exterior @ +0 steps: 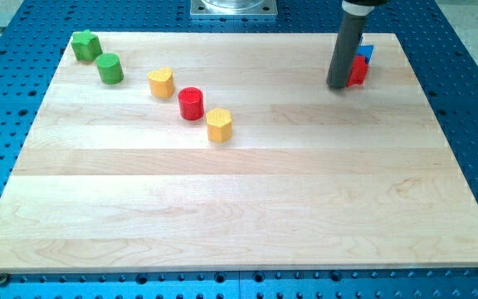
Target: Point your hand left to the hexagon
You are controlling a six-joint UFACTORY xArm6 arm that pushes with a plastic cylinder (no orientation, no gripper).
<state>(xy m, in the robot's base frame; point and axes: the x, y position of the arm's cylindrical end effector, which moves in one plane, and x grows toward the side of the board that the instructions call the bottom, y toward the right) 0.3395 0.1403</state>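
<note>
The yellow hexagon block [219,124] lies left of the board's middle, in the upper half. My tip [338,85] rests on the board near the view's top right, far to the right of the hexagon. It touches the left side of a red block [358,71], whose shape is partly hidden by the rod. A blue block [366,52] sits just behind the red one, mostly hidden.
A red cylinder [191,103] sits just up-left of the hexagon. A yellow heart-like block [161,82] lies further up-left. A green cylinder [109,68] and a green star-like block [85,45] sit near the top left corner. The wooden board [239,208] lies on a blue perforated table.
</note>
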